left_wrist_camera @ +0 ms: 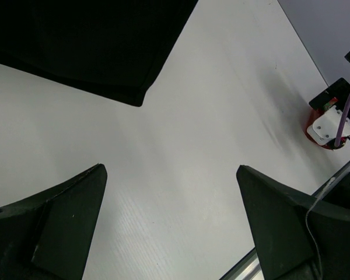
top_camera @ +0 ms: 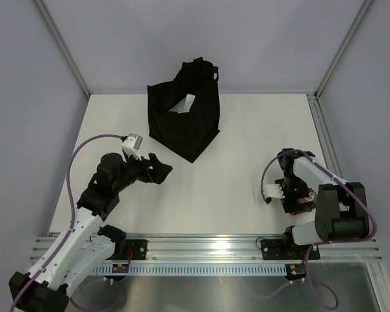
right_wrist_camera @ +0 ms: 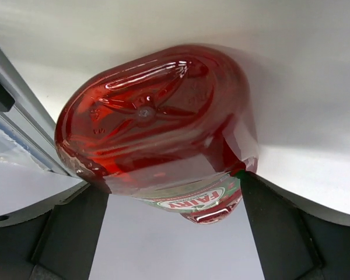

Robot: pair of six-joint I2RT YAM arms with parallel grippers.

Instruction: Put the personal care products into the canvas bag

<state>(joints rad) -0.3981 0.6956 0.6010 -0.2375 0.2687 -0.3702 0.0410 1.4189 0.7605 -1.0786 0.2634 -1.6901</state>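
Left end effector point(top_camera: 161, 168): arm outstretched, released, empty; boxy black fabric bag point(top_camera: 182, 127) at 1 o'clock. Right end effector point(right_wrist_camera: 172, 186): arm folded, pointing down, released, straddling red green-labelled bottle point(right_wrist_camera: 151, 116) on white tabletop point(top_camera: 234, 169).

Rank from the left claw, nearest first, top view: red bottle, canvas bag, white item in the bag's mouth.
1. Canvas bag, just ahead of the left claw.
2. White item, inside the bag's mouth.
3. Red bottle, far right.
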